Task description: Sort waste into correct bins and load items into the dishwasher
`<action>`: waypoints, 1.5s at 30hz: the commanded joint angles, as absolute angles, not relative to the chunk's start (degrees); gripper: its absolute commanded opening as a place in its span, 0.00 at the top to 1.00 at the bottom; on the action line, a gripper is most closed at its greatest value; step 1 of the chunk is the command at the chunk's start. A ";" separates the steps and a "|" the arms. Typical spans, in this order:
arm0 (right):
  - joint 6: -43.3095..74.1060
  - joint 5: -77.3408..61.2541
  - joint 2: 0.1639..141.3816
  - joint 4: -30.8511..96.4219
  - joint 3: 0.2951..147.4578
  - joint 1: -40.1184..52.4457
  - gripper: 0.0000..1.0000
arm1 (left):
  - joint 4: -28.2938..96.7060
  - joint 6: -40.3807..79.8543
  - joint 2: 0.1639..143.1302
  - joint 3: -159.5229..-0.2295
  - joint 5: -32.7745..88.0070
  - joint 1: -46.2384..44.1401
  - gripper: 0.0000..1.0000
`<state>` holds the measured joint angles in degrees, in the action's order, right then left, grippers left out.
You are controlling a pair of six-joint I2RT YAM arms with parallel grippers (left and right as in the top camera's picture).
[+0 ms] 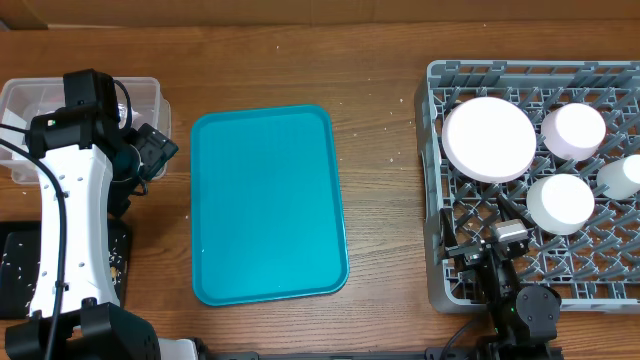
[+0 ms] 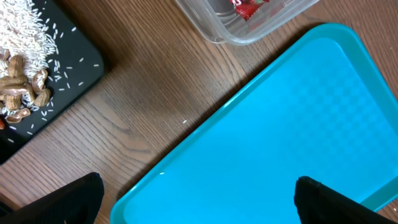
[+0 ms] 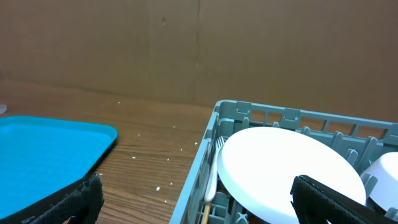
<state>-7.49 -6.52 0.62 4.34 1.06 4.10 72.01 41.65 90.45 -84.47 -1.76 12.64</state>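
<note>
So here's where we're at. Our left hand (image 2: 198,183) is spread as wide as it goes with nothing in it. It hangs just beside the clear plastic box (image 2: 249,34), left of the teal tray (image 1: 270,205) that lies flat in the middle of the tabletop (image 1: 390,120). The box is at the far left, and from the left wrist camera we can make out a red wrapper (image 2: 249,7) inside it. The black tray (image 2: 81,68) sits at the near left, apart from both the box and the teal tray. It has a heap of rice grains (image 2: 25,31) and some brown peanut-looking bits (image 2: 22,87) on it, plus loose grains scattered around them.

Over on the right is the grey dish rack (image 1: 433,200). The round plate (image 1: 489,138) is in its far-left part. Two small bowls (image 1: 574,130) are just right of the plate, one farther and one nearer, and the white cup (image 1: 622,175) pokes in at the right edge of the overhead view. The fork (image 3: 212,177) is tucked between the plate and the rack's left wall. As the right wrist camera sees it, the tines are at the top and the wooden handle is below. Our right hand (image 3: 196,183) is over the near-left part of the rack, also fully spread and gripping nothing. A few white specks lie on the wood between the teal tray and the rack.
</note>
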 commanded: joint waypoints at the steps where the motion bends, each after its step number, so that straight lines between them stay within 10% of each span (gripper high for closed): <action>1: -7.07 -5.61 0.12 4.23 0.47 3.70 0.00 | 71.96 42.22 90.63 -84.49 -1.91 12.84 0.00; 31: -7.07 -5.61 0.16 4.23 0.47 3.73 0.00 | 73.17 42.13 89.91 -84.49 -1.78 12.27 0.00; 45: -7.07 -5.61 0.16 4.23 0.47 3.73 0.00 | 48.34 5.50 68.97 -66.63 1.45 -5.02 0.00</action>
